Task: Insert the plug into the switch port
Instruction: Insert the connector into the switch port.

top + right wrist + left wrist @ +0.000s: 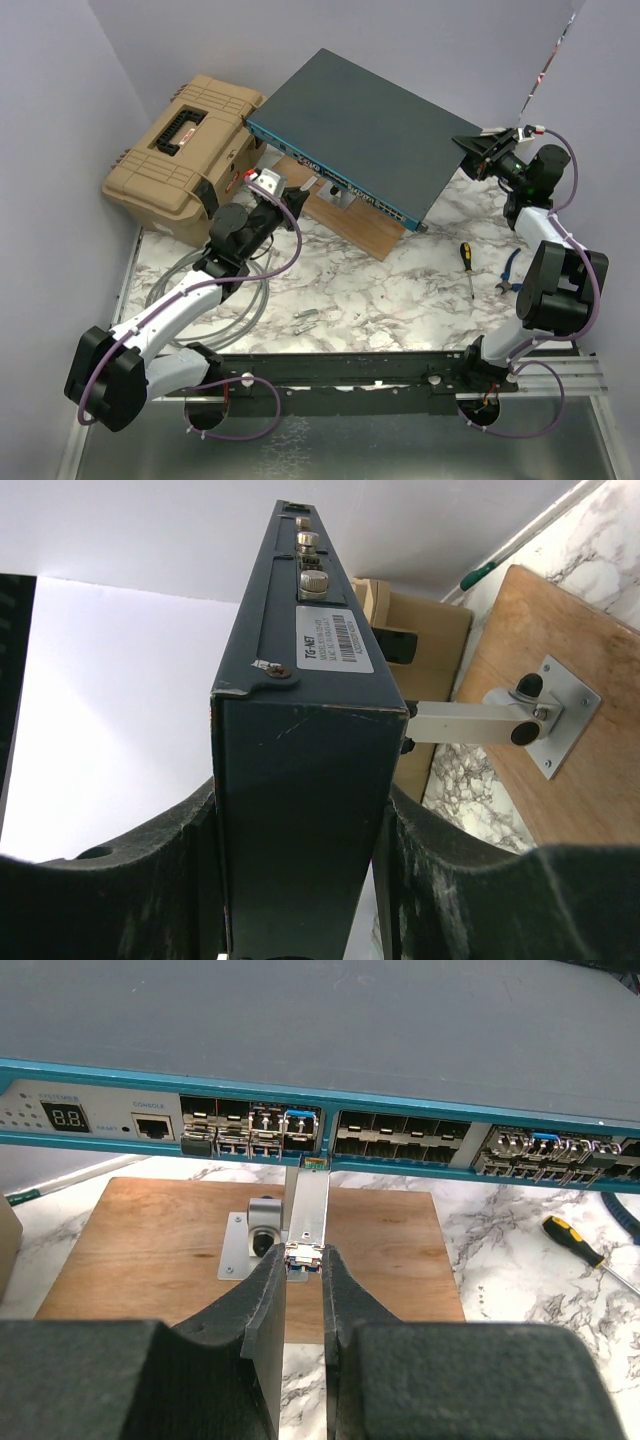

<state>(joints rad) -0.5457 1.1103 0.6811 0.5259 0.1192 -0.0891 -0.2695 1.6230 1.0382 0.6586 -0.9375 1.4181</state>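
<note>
Left gripper [303, 1260] is pinched shut on the tail end of the plug [309, 1205], a slim silver module pointing nose-first at the switch [320, 1030]. The nose sits just under the lower lip of the blue face, below the port block [250, 1128], and is not in any socket yet. The switch is propped at a tilt over the wooden board [150, 1240] on a metal bracket [252, 1235]. The right gripper [300, 815] is clamped across its far corner, fingers pressed on both flat sides. Risks as I see them: the plug looks low, so a straight push probably jams it on the chassis lip instead of an opening. The grip is only on the tail, so any contact could lever the plug sideways or pop it out of the fingers. Several sockets in that block already have modules, so a small sideways miss hits a latch. A hard push could also shove the tilted switch on its bracket. Toolbox [185, 140] is off to the left.
</note>
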